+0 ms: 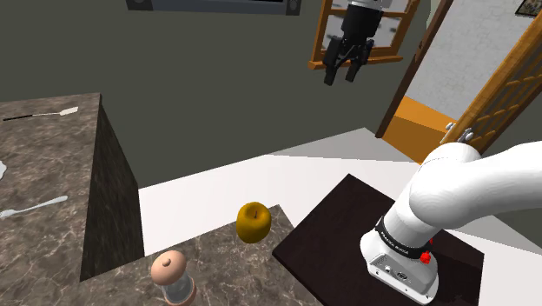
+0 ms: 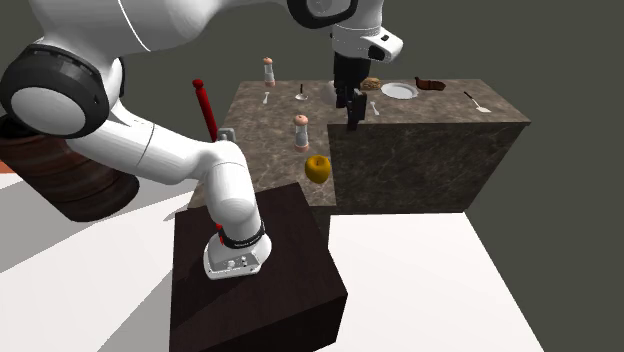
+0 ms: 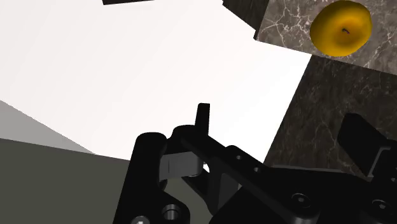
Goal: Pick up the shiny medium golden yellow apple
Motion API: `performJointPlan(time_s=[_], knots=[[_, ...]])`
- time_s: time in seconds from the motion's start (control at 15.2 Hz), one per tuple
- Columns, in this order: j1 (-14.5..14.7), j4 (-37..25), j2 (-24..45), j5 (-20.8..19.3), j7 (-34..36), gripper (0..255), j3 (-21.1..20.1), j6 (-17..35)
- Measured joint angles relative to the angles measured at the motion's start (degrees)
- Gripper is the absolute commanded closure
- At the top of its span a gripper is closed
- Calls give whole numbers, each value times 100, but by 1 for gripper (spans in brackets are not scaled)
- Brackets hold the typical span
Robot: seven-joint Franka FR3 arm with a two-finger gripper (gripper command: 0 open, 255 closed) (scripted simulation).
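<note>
A glossy golden yellow apple (image 1: 253,222) (image 2: 318,168) (image 3: 341,27) stands upright at the corner of a low marble counter (image 1: 222,269), close to its edge. My black gripper (image 1: 343,71) (image 2: 353,108) (image 3: 280,130) hangs high in the air, well above the apple and off to one side of it. Its fingers (image 3: 203,118) stand apart, open, with nothing between them. In the wrist view the apple lies far beyond the fingertips, off toward one finger's side.
A shaker with a pinkish cap (image 1: 171,276) (image 2: 301,131) stands on the low counter near the apple. The same marble counter (image 1: 52,165) (image 2: 440,110) holds spoons, a white plate (image 2: 399,90) and another shaker (image 2: 268,70). The dark stand (image 1: 347,235) sits beside the counter; no white floor lies between.
</note>
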State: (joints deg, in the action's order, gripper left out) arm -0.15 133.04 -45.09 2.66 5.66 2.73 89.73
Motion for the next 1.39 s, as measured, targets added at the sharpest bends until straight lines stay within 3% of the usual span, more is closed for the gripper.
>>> performJointPlan(time_s=[0.2, 0.66, 1.06, 1.39], knots=[[-64, 318, -168, 123, 324, 0, -130, 162], [-336, 1700, -878, 923, 2138, 0, -910, 957], [-334, 2593, -1081, 1938, 3874, 0, -1925, 1860], [-286, 3032, -758, 2880, 5272, 0, -2907, 2850]])
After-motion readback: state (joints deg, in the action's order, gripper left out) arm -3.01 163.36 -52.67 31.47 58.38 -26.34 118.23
